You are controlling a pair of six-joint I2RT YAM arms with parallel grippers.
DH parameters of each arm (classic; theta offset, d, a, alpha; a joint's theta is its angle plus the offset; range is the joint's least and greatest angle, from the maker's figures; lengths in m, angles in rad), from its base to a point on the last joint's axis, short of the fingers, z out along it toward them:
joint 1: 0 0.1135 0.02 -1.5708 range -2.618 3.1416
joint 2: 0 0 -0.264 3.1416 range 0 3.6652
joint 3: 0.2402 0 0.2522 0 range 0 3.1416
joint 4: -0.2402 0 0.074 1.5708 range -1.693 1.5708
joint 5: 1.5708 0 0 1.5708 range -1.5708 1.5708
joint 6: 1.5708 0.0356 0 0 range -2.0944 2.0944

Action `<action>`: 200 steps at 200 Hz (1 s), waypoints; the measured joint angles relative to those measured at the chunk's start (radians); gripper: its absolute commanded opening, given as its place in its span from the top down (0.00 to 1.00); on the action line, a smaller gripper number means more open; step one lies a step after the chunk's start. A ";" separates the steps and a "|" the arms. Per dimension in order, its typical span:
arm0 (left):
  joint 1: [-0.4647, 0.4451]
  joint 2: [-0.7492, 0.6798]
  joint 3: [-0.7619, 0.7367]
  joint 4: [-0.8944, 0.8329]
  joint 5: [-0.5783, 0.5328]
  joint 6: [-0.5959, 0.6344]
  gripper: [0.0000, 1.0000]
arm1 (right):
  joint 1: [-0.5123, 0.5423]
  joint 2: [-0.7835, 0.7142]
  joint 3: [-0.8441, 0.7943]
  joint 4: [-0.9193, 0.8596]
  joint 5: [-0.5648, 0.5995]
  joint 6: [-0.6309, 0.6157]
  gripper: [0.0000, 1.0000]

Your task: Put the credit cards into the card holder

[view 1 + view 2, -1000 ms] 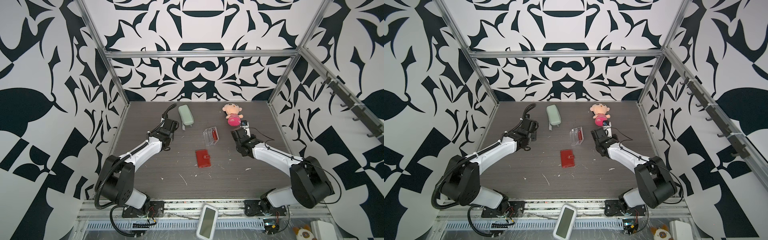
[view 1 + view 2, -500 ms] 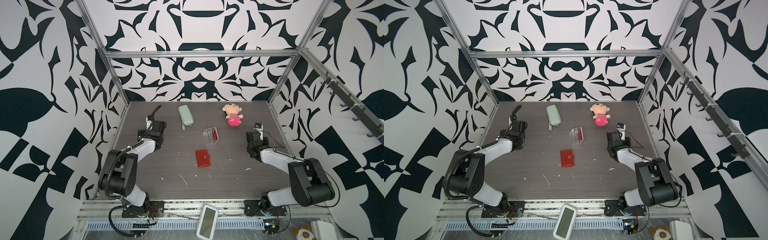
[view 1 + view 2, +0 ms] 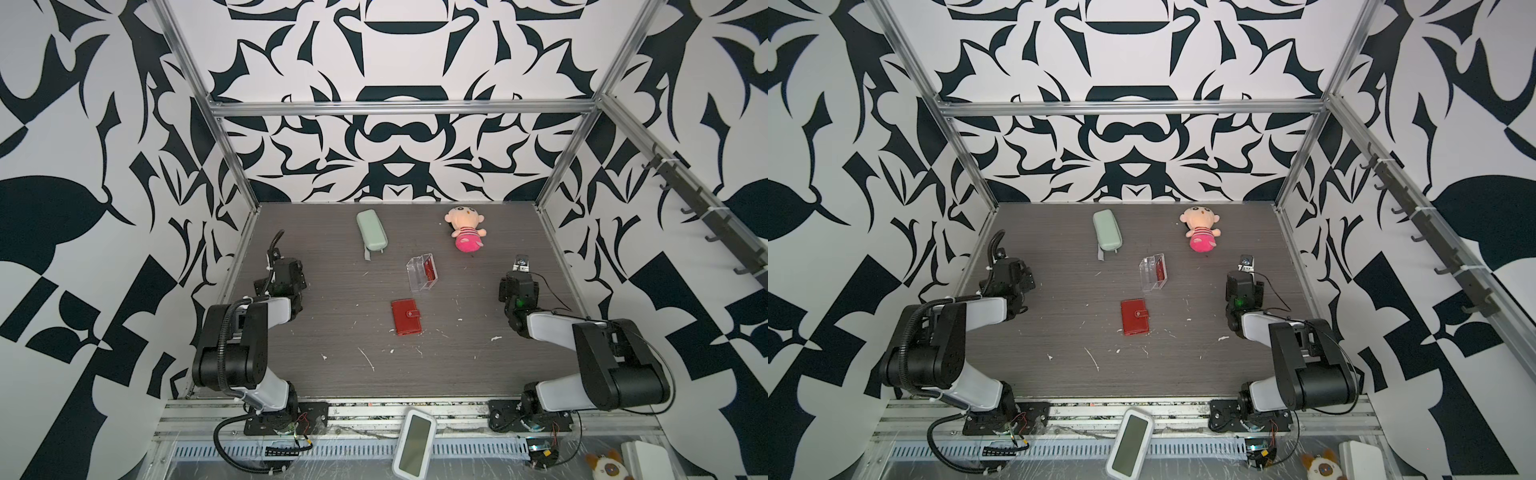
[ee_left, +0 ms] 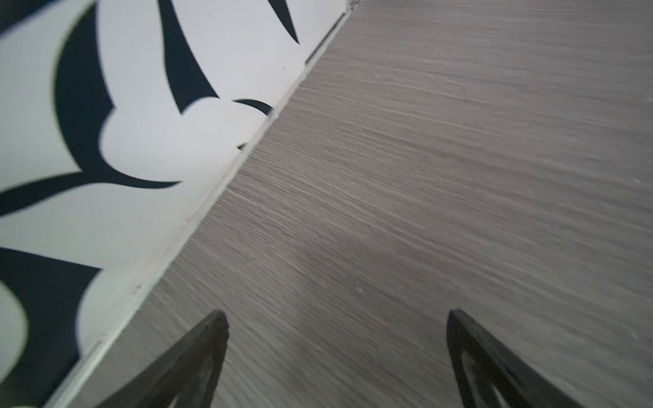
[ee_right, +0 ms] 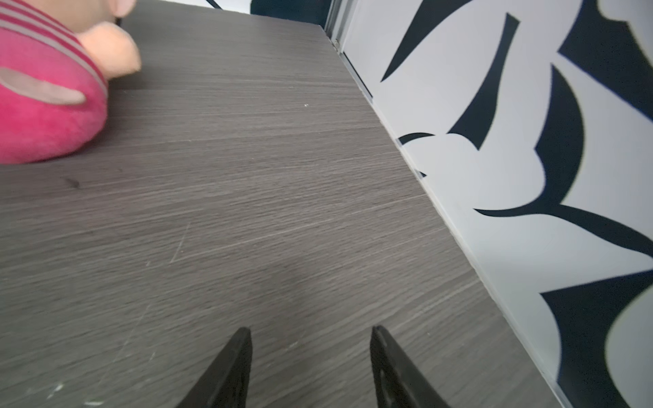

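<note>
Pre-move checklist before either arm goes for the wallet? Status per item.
1. Left gripper empty, jaws wide apart: ok.
2. Right gripper empty, jaws apart: ok.
3. Card holder open for loading: not ok. It lies flat and closed, tab across.
4. Credit cards located: cannot tell. None show loose on the table; only something red shows inside the clear box.
5. Approach to the holder unobstructed: ok. The green case and plush doll lie apart from it, farther back.

Black-and-white patterned walls [image 3: 399, 158] are enclosing a grey wood-grain table [image 3: 457, 365] (flecked with white scraps [image 3: 368, 359]), aluminium framing [image 3: 399, 109] bracing the corners.
</note>
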 measured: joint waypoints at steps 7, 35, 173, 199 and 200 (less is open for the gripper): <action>0.006 -0.003 -0.012 0.021 0.026 0.002 0.00 | -0.005 0.000 0.000 0.012 -0.019 0.000 0.41; 0.021 -0.019 -0.068 0.162 0.134 0.012 0.00 | -0.029 -0.013 -0.026 0.085 -0.122 0.008 0.41; 0.036 -0.012 -0.180 0.425 0.302 0.040 0.00 | -0.047 0.141 -0.151 0.458 -0.322 0.029 0.23; 0.036 -0.012 -0.180 0.425 0.298 0.039 0.00 | -0.047 0.140 -0.144 0.459 -0.317 0.031 0.00; 0.036 -0.012 -0.180 0.425 0.297 0.039 0.00 | -0.047 0.141 -0.144 0.459 -0.317 0.031 0.00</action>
